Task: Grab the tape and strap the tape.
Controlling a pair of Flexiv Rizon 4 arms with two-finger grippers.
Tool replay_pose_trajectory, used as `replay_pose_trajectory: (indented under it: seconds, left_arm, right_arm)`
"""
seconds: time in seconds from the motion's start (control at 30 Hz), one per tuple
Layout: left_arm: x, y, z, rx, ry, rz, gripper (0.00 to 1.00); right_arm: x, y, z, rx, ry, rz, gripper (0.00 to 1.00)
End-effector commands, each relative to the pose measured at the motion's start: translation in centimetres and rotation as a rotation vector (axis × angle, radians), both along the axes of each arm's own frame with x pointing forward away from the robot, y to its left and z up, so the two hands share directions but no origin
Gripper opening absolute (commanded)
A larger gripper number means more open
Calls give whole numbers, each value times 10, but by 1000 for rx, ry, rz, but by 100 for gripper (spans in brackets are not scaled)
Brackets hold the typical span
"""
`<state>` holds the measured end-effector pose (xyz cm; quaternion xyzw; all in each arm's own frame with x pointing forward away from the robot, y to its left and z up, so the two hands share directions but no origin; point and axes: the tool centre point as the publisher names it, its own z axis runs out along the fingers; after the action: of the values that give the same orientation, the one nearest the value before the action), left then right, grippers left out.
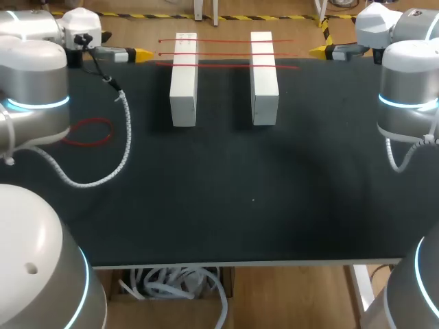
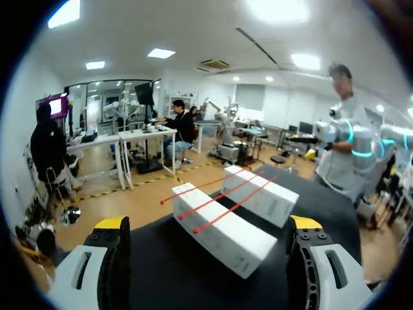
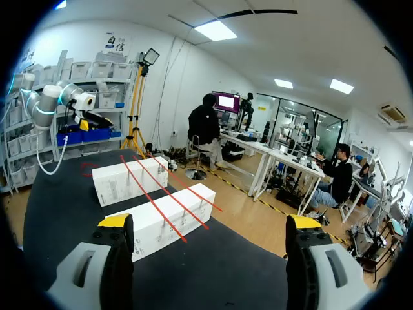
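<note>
Red thin plastic straps lay across two white rectangular blocks on the black table. The left gripper and the right gripper stood spread, holding nothing.

The head camera looks down on the table from above its near edge. The left wrist camera sits low at the far left corner, facing right along the far edge; the right wrist camera mirrors it opposite. All share the blocks and tapes.
</note>
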<state>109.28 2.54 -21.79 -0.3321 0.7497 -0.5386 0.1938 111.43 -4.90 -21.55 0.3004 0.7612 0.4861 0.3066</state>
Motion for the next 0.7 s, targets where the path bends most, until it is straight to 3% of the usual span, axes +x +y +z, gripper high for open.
replay_pose_trajectory:
  seconds: [0.03, 0.13, 0.27, 0.33, 0.43, 0.5, 0.57, 0.6, 0.63, 0.7]
  left_arm:
    - [11, 17, -5, -63, -29, -161, 100]
    - [16, 18, -13, -148, -49, -263, 100]
    - [22, 16, -26, -142, -38, -333, 100]
    - [26, 15, -32, -112, -23, -334, 100]
    - [31, 11, -35, -126, -37, -334, 100]
    - [35, 7, -37, -125, -42, -338, 73]
    - [39, 4, -39, -125, -54, -348, 62]
    - [40, 2, -40, -131, -61, -354, 43]
    - [42, 1, -40, -135, -60, -355, 31]
    - [45, -1, -40, -132, -78, -373, 31]
  right_arm:
    - [0, -1, 0, 1, 0, 2, 100]
    - [0, -1, 0, 1, 0, 2, 100]
    - [0, -1, 0, 1, 0, 2, 100]
    - [0, -1, 0, 1, 0, 2, 100]
    - [0, -1, 0, 1, 0, 2, 100]
    - [0, -1, 0, 1, 0, 2, 100]
    - [0, -1, 0, 1, 0, 2, 100]
    - [0, -1, 0, 1, 0, 2, 100]
    - [0, -1, 0, 1, 0, 2, 100]
    - [0, -1, 0, 1, 0, 2, 100]
